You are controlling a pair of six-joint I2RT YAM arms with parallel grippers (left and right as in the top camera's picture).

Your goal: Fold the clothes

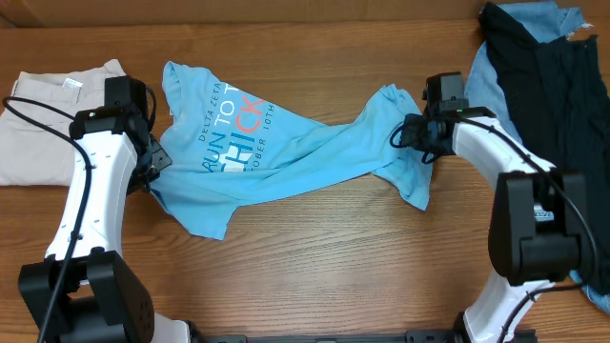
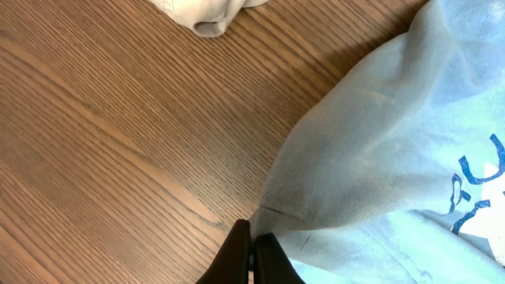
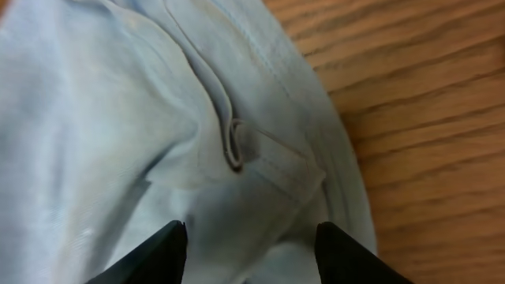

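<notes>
The clothes (image 1: 286, 143), a light sky-blue T-shirt with white and coral lettering, lie twisted across the middle of the table. My left gripper (image 1: 158, 164) is at the shirt's left edge. In the left wrist view this gripper (image 2: 252, 241) is shut, with a corner of the shirt (image 2: 379, 158) pinched at its tips. My right gripper (image 1: 408, 133) hovers over the shirt's right end. In the right wrist view it (image 3: 251, 241) stands open, its fingertips (image 3: 170, 244) astride a hemmed fold of the shirt (image 3: 158, 118) without closing on it.
Beige trousers (image 1: 48, 124) lie at the far left, and their edge (image 2: 207, 14) shows in the left wrist view. A pile of denim-blue and black garments (image 1: 548, 76) fills the back right. Bare wooden tabletop (image 1: 334, 257) lies in front of the shirt.
</notes>
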